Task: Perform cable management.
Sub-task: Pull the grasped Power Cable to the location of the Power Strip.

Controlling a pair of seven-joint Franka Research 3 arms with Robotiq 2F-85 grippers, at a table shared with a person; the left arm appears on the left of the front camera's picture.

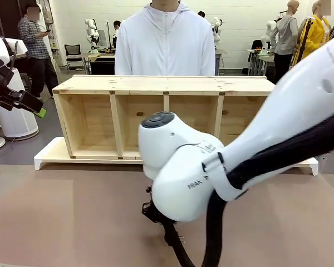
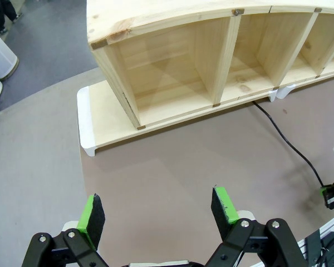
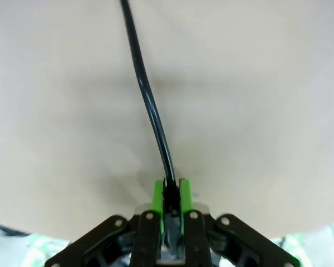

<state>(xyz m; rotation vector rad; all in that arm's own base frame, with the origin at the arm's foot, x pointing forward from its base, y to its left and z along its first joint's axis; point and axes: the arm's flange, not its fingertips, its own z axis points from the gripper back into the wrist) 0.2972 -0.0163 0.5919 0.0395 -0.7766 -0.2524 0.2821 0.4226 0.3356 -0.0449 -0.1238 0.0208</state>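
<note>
Your right pincer [image 3: 171, 192] is clamping tight on the cable [image 3: 150, 105], apparently at its plug end; the rest is trailing away across the counter [image 3: 256, 111]. Your left pincer [image 2: 158, 214] is hovering spread wide, holding nothing.

A pale brown surface [image 1: 72, 222] is seen in front. A light wooden shelf unit [image 1: 167, 86] with open compartments is set on a white-edged base [image 1: 50, 153] at its far side. Beyond, a grey floor [image 1: 16, 153], a white wall [image 1: 250, 22] and a cluttered desk [image 1: 100, 55] are evenly lit.
</note>
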